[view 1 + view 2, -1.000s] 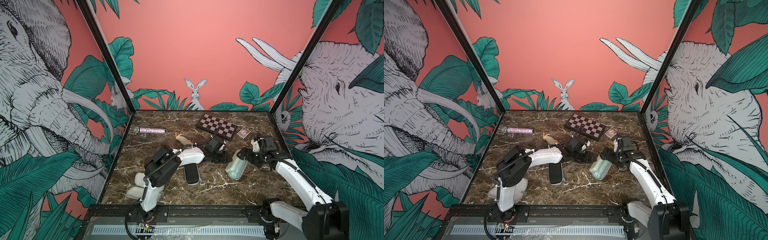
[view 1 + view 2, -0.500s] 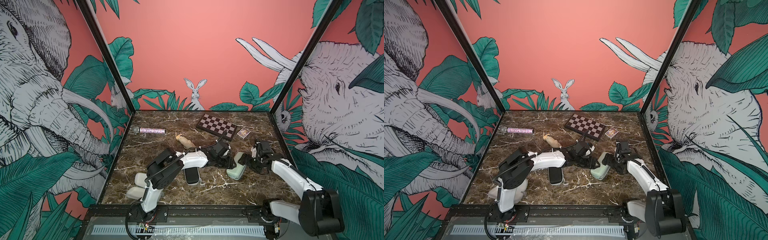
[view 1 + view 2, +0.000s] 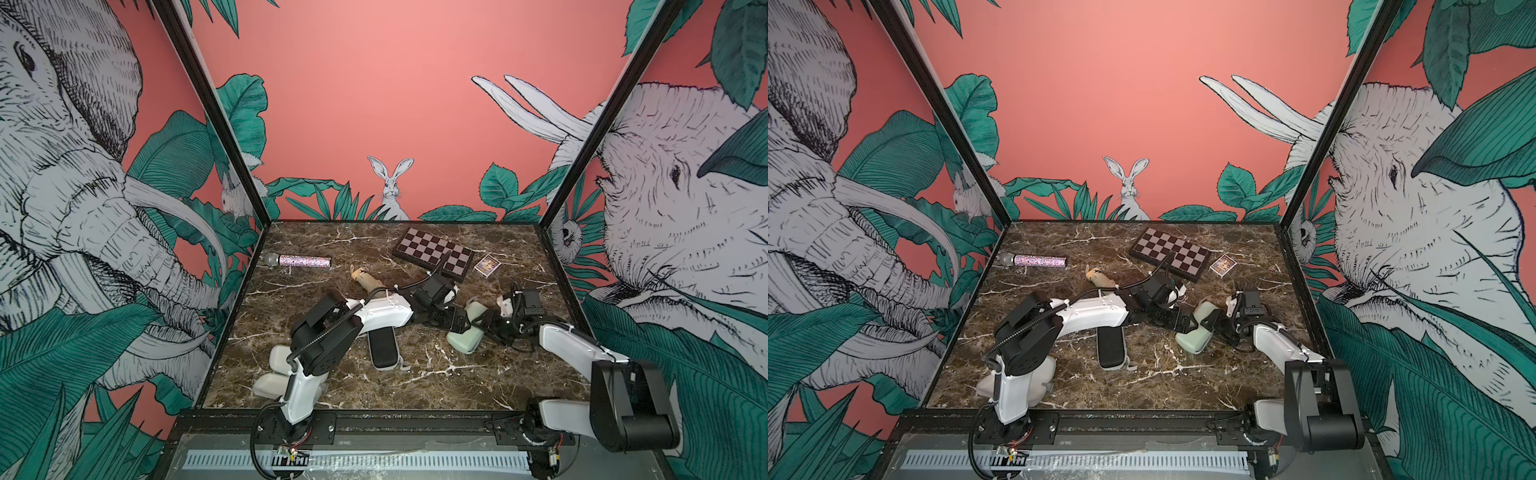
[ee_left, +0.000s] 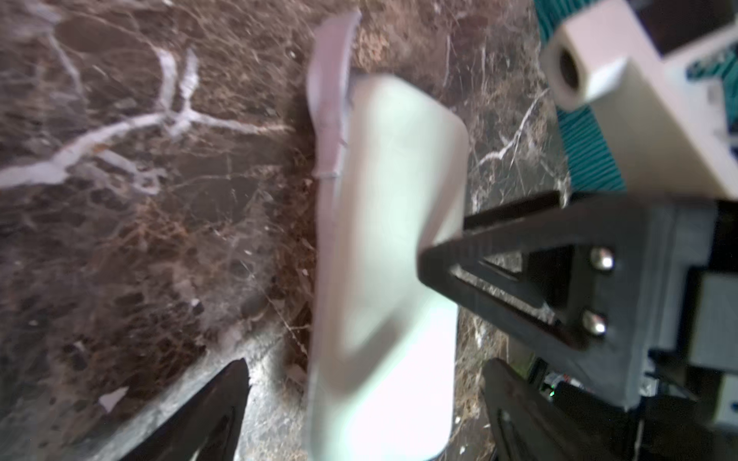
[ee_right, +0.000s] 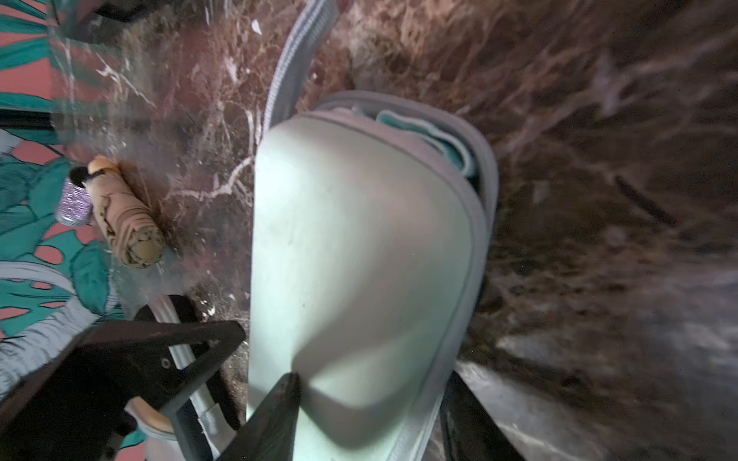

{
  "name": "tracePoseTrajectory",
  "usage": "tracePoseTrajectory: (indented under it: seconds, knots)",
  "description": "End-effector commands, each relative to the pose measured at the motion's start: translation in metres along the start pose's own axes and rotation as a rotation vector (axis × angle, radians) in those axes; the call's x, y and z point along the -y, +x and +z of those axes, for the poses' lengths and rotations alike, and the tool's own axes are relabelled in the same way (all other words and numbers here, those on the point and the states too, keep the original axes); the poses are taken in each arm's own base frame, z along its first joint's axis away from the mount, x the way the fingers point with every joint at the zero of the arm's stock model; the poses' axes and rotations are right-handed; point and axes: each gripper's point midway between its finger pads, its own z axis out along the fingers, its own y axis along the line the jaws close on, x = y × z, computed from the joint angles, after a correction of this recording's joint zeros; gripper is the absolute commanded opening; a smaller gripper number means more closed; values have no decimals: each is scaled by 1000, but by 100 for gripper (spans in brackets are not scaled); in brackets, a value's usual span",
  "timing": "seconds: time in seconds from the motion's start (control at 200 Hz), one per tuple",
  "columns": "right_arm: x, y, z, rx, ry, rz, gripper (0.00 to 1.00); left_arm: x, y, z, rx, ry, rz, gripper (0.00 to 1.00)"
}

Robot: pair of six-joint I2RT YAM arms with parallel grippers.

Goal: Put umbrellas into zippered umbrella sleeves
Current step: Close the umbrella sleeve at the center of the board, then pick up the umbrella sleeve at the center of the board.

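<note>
The pale mint green sleeve point(image 3: 463, 340) point(image 3: 1192, 340) lies on the marble between both grippers. My left gripper point(image 4: 367, 407) point(image 3: 456, 321) is open, with one finger on each side of the sleeve point(image 4: 391, 199) and not touching it. My right gripper point(image 5: 371, 419) point(image 3: 487, 323) is part open around the sleeve point(image 5: 359, 239), one finger on its lid, the other at its zip edge. The lid stands slightly ajar and the mint umbrella point(image 5: 435, 143) shows inside. A tan umbrella point(image 3: 368, 280) point(image 5: 127, 223) lies behind the left arm.
A black sleeve point(image 3: 382, 347) lies under the left forearm. A beige sleeve point(image 3: 276, 365) sits at the front left, partly hidden by the left arm. At the back are a glittery microphone point(image 3: 303, 261), a chessboard box point(image 3: 432, 251) and a small card box point(image 3: 487, 264).
The mint sleeve has come down from a raised tilt to lie on the table. My left jaws have opened off it. My right jaws have partly closed around it.
</note>
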Motion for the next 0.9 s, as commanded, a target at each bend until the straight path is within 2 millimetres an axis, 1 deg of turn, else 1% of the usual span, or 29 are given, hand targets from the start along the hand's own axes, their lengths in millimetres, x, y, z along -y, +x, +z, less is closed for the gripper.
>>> tracePoseTrajectory:
  seconds: [0.0,0.045,0.085,0.145,0.22,0.275,0.345,0.405,0.47,0.525,0.63,0.72,0.765,0.825,0.895]
  knots:
    - [12,9,16,-16,23,93,53,-8,0,-16,7,-59,144,99]
    - [9,10,19,-17,24,84,53,-13,-1,-13,-8,-39,122,98]
    - [9,10,20,-18,23,87,54,-15,-1,-10,-29,-4,85,92]
    - [8,9,21,-16,18,96,60,-13,2,-7,-46,39,57,86]
    - [5,7,21,-8,6,109,67,-11,4,-5,-50,44,62,83]
    - [8,8,19,-7,28,120,75,-11,7,-5,-53,34,68,79]
    - [14,8,19,0,56,127,79,-10,8,-5,-47,33,74,76]
    - [8,3,24,0,22,137,80,-10,12,-2,-48,45,63,73]
    - [-3,-1,34,-8,-34,141,80,-10,15,3,-50,68,40,69]
    - [-8,-3,41,-10,-50,125,80,-10,17,8,-56,85,25,64]
    - [-17,-4,46,-2,-72,88,80,-15,17,13,-52,90,10,51]
    - [-25,-4,48,4,-92,48,78,-9,12,14,-30,139,-11,50]
    - [-29,-4,50,-1,-111,32,76,-5,9,14,-23,161,-17,50]
    - [-31,-2,53,-15,-126,19,70,-5,5,14,-15,171,-28,50]
    - [-27,0,54,-23,-116,8,60,-11,-1,9,3,169,-52,51]
